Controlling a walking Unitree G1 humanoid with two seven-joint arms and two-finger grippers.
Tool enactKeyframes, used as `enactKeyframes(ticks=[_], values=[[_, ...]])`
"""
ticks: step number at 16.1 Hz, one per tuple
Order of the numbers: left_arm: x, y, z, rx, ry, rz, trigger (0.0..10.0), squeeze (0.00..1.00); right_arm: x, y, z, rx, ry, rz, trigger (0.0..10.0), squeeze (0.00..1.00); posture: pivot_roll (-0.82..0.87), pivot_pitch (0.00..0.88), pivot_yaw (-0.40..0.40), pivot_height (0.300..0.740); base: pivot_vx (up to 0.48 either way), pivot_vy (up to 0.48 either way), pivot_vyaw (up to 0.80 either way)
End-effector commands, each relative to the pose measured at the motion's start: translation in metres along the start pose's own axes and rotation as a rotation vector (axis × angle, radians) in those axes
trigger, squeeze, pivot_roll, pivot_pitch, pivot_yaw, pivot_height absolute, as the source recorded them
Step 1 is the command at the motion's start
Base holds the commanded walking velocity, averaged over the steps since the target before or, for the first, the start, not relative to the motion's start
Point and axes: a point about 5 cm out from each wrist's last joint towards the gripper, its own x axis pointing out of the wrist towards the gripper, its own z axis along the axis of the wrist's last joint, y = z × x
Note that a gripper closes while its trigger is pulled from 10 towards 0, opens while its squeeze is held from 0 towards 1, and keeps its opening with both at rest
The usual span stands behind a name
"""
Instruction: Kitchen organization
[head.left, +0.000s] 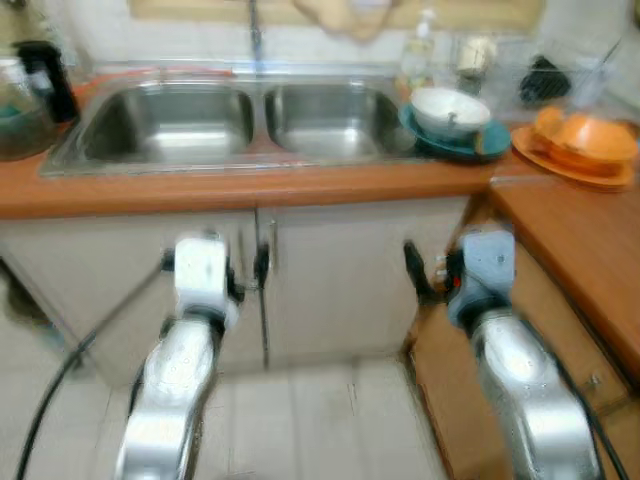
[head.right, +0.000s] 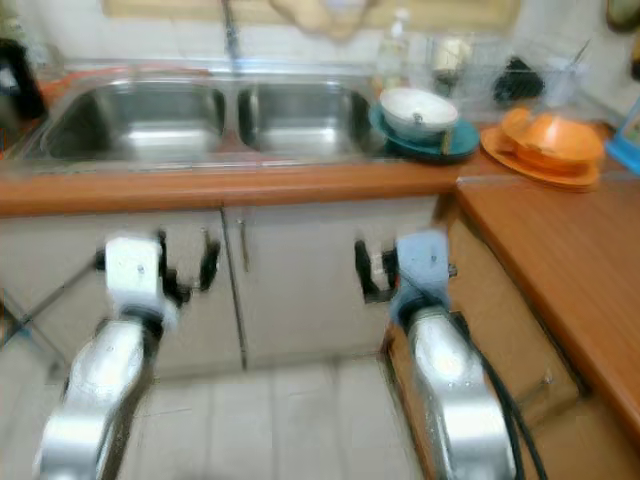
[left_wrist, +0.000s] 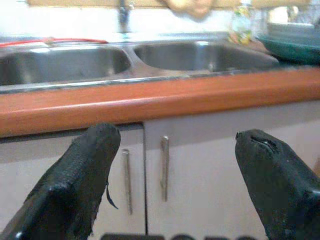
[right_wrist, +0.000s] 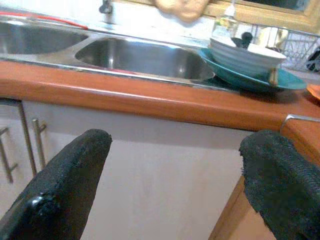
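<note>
Right gripper (right_wrist: 175, 190): fingers spread wide, empty, below the double sink (head.left: 240, 120), facing the cabinet doors. Left gripper (left_wrist: 175, 185): likewise wide, empty. White bowl (head.left: 450, 108) on teal plate (head.left: 480, 140), touching, just right of the sink. Risk: a careless reach could tip the stacked bowl.

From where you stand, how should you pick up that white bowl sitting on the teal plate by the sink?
Judging from its pose, grip the white bowl by its near rim with the right gripper, coming from the front over the counter edge. It sits upright on the teal plate, and something dark stands behind the bowl, so the near rim looks freest.
</note>
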Motion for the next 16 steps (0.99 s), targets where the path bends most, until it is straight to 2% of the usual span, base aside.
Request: enactKeyframes(ticks=[1,5,6,8,12,14,16], values=[[0.003,0.000,0.006,0.006,-0.019,-0.008,10.0,0.00,0.001,0.001,0.006,0.002,-0.019,0.009,10.0,1.00,-0.08,0.000,-0.024,0.740,0.322,0.000,0.00],[0.001,0.000,0.008,0.007,-0.021,-0.026,10.0,0.00,-0.001,0.002,0.011,0.027,-0.050,0.009,10.0,0.99,-0.07,0.010,-0.025,0.740,0.322,0.000,0.00],[0.002,-0.002,0.010,0.010,-0.026,-0.039,10.0,0.00,-0.001,0.001,0.012,0.022,-0.058,-0.004,10.0,0.00,-0.08,0.009,-0.022,0.740,0.322,0.000,0.00],[0.005,-0.004,0.015,0.011,-0.042,-0.059,10.0,0.00,-0.002,-0.002,0.015,0.019,-0.076,-0.028,10.0,0.00,-0.08,0.006,-0.017,0.740,0.321,0.000,0.00],[0.009,-0.005,0.019,0.006,-0.054,-0.076,10.0,0.00,-0.003,-0.001,0.020,-0.001,-0.105,-0.016,10.0,0.00,-0.08,0.006,-0.011,0.740,0.313,0.000,-0.73],[0.010,-0.005,0.020,0.005,-0.060,-0.080,10.0,0.00,-0.004,0.002,0.021,0.002,-0.116,-0.003,10.0,0.00,-0.08,0.001,-0.010,0.740,0.300,0.000,0.00],[0.010,-0.005,0.024,0.007,-0.072,-0.081,10.0,0.00,-0.002,0.006,0.023,0.046,-0.110,0.042,10.0,0.00,-0.07,0.000,-0.015,0.740,0.298,0.000,0.00]])
